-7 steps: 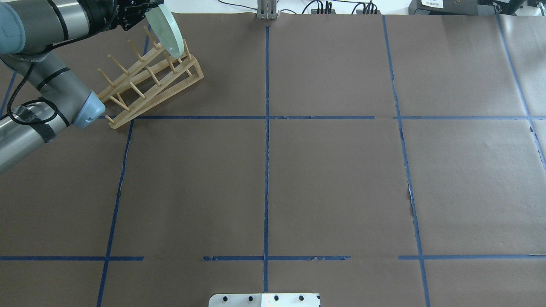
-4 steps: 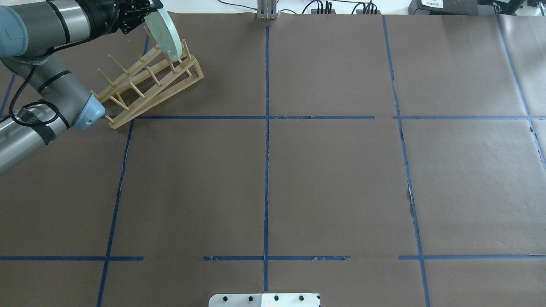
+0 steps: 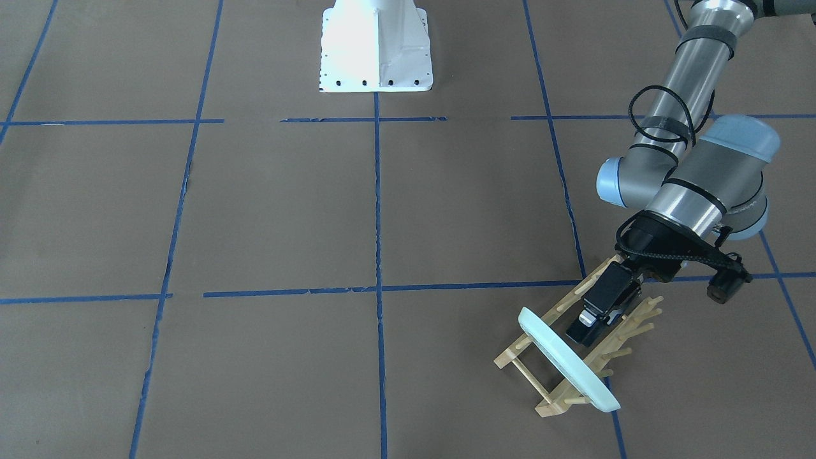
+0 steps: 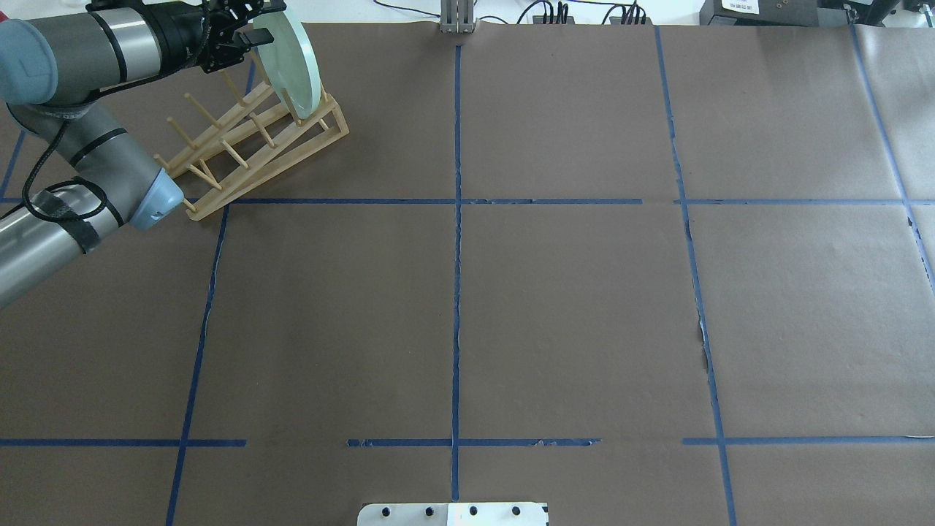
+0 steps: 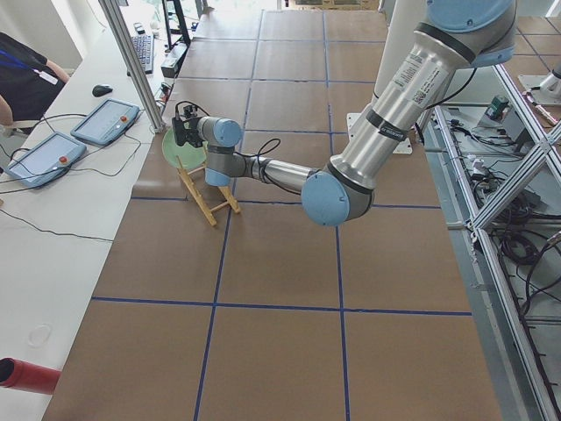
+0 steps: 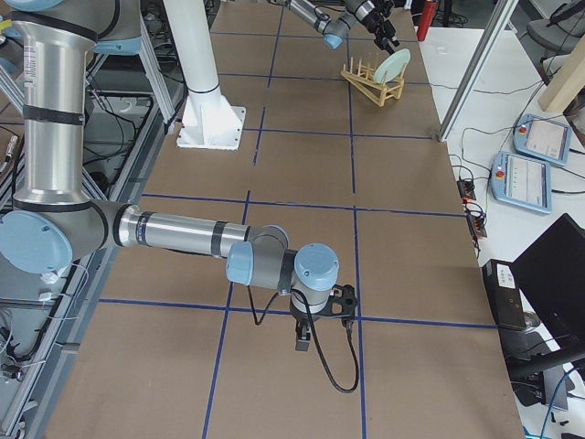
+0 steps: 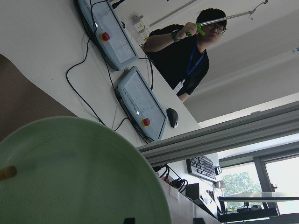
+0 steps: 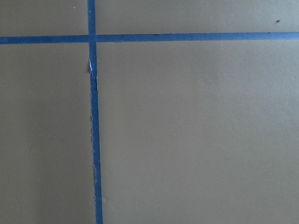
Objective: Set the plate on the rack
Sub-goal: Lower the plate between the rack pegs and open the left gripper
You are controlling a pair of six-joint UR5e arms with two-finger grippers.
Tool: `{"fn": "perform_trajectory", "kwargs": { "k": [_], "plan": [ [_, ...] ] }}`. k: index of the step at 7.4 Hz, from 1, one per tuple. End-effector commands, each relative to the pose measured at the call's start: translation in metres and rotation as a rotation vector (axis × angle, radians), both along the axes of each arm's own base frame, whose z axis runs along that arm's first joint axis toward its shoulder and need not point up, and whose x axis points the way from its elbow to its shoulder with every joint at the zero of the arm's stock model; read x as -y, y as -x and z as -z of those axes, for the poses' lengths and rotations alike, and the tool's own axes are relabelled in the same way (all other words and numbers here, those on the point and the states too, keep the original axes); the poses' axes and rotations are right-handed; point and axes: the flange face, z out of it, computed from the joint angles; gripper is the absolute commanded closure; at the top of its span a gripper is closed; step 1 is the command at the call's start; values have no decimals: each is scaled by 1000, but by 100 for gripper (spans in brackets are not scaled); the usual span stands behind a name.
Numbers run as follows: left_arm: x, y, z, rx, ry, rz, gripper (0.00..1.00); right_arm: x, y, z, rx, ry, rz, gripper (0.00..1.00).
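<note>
The pale green plate [image 4: 296, 62] stands on edge between the pegs at the far end of the light-wood rack [image 4: 256, 146], leaning a little. In the front view the plate [image 3: 567, 364] crosses the rack [image 3: 526, 376] near its end. My left gripper [image 4: 254, 34] is just behind the plate's face, open, not gripping it [image 3: 579, 333]. The left wrist view faces the plate [image 7: 70, 177], with a peg tip at the left edge. My right gripper [image 6: 302, 344] hangs low over the bare table far from the rack; I cannot tell if it is open or shut.
The white robot base [image 3: 376, 48] stands at mid-table on the robot's side. The table's far edge, an aluminium post [image 4: 457, 18] and cables lie just beyond the rack. An operator [image 7: 187, 51] and teach pendants [image 7: 140, 100] are past that edge.
The plate was held in my left gripper and now stands in the rack. The left gripper has let go of it and the wrist has shifted slightly.
</note>
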Motion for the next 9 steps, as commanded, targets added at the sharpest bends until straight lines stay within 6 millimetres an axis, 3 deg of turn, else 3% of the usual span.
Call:
{"fn": "perform_trajectory", "kwargs": {
  "k": [1, 3, 5, 7, 8, 9],
  "plan": [
    [-2, 1, -1, 1, -2, -1, 0, 0, -1, 0, 0, -1, -1, 0],
    [-4, 35, 2, 36, -54, -15, 0, 0, -1, 0, 0, 1, -1, 0],
    [-29, 83, -1, 149, -79, -96, 0, 0, -1, 0, 0, -1, -1, 0],
    [-65, 164, -21, 352, -151, -164, 0, 0, -1, 0, 0, -1, -1, 0],
    [-67, 205, -23, 460, -167, -161, 0, 0, 0, 0, 0, 1, 0, 0],
    [-90, 224, -49, 600, -186, -185, 0, 0, 0, 0, 0, -1, 0, 0]
  ]
}}
